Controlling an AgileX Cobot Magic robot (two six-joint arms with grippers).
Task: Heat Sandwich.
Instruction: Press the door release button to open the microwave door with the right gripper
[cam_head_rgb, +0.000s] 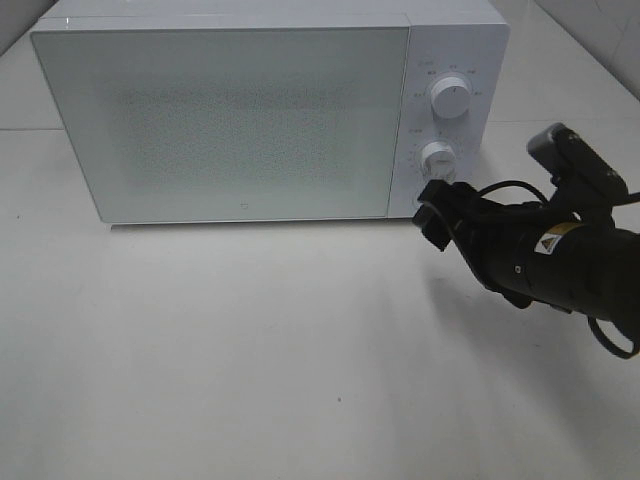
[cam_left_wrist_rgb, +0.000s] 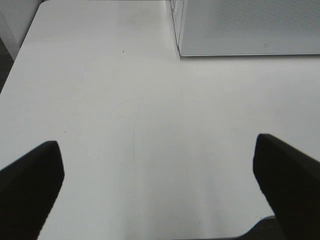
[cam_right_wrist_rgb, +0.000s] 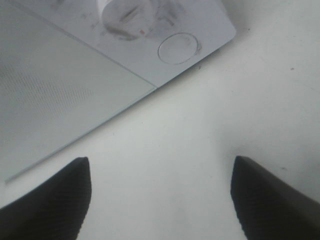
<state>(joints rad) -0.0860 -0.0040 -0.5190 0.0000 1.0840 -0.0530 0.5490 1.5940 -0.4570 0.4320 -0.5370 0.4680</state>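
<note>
The sandwich is out of view. The white microwave (cam_head_rgb: 230, 110) stands at the back of the table with its door shut. My right gripper (cam_head_rgb: 435, 212) hovers open just in front of the microwave's lower right corner, below the lower knob (cam_head_rgb: 438, 158). In the right wrist view its fingertips (cam_right_wrist_rgb: 75, 175) frame bare table, with the microwave's round button (cam_right_wrist_rgb: 178, 48) and a knob (cam_right_wrist_rgb: 125, 15) ahead of them. My left gripper (cam_left_wrist_rgb: 156, 150) is open over bare table, off to the left of the microwave (cam_left_wrist_rgb: 250, 25); nothing is between its fingers.
The white table (cam_head_rgb: 300, 340) spreads in front of the microwave. An upper knob (cam_head_rgb: 451, 100) sits above the lower one on the control panel. The table's near edge (cam_left_wrist_rgb: 240, 235) shows close under the left gripper.
</note>
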